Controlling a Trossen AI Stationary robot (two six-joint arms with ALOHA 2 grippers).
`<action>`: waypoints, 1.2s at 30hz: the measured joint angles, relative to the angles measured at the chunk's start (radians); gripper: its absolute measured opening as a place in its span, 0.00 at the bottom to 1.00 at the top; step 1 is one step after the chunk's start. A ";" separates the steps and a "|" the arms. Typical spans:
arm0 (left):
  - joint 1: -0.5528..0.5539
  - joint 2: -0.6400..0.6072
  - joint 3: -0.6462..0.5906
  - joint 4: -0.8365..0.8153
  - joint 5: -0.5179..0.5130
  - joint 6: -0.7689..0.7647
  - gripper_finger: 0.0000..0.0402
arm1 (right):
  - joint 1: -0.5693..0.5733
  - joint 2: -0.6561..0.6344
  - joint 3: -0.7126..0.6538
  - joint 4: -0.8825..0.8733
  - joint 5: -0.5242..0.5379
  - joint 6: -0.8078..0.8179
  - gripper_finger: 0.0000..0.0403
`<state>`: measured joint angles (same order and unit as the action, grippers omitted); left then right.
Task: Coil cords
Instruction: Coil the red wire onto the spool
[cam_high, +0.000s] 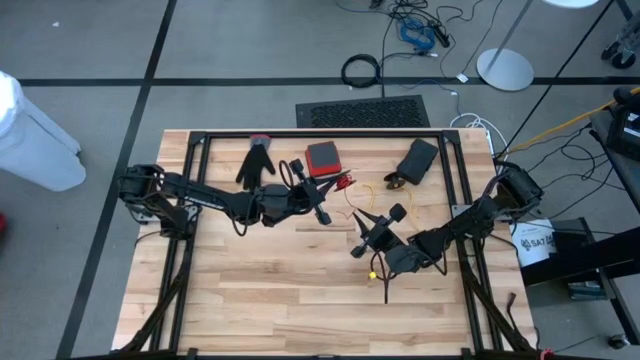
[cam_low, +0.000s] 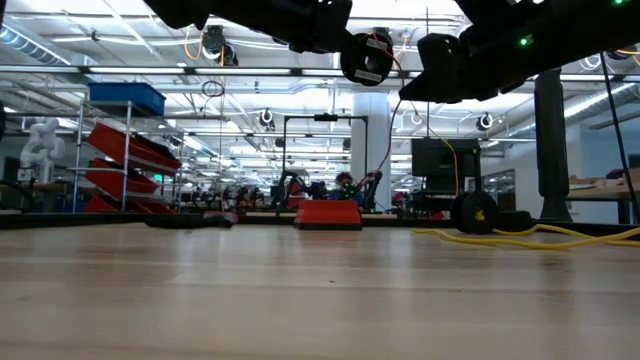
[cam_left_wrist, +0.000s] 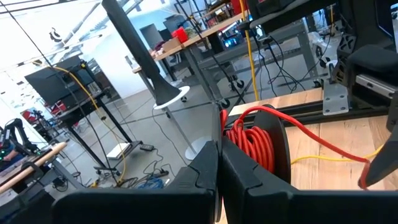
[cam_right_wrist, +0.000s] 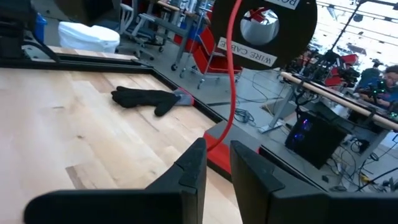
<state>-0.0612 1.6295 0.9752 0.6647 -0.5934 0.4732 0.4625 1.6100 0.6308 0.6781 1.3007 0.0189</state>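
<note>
The red cord is largely wound on a black spool, held up between the arms above the red box. Its loose tail runs to the right gripper, whose slightly parted fingers straddle it. The left gripper is clenched beside the spool. A yellow cord lies uncoiled right of the box, a black glove to its left.

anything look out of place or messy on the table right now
A black glove lies flat near the table's far edge, unrelated to cords. The yellow cord sprawls uncoiled on the wood, and a red wire trails loose off its spool.
</note>
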 joint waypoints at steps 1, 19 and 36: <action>0.000 0.000 0.000 0.000 0.000 0.000 0.02 | -0.005 0.000 0.000 0.000 -0.007 0.000 0.15; 0.000 0.000 0.000 -0.002 0.018 -0.021 0.02 | -0.070 0.000 0.000 0.040 -0.182 -0.017 0.01; 0.000 0.000 0.000 -0.021 0.018 -0.023 0.02 | -0.083 0.000 0.000 0.112 -0.204 -0.094 0.00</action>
<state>-0.0614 1.6295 0.9752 0.6440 -0.5751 0.4500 0.3798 1.6100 0.6304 0.7898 1.0966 -0.0753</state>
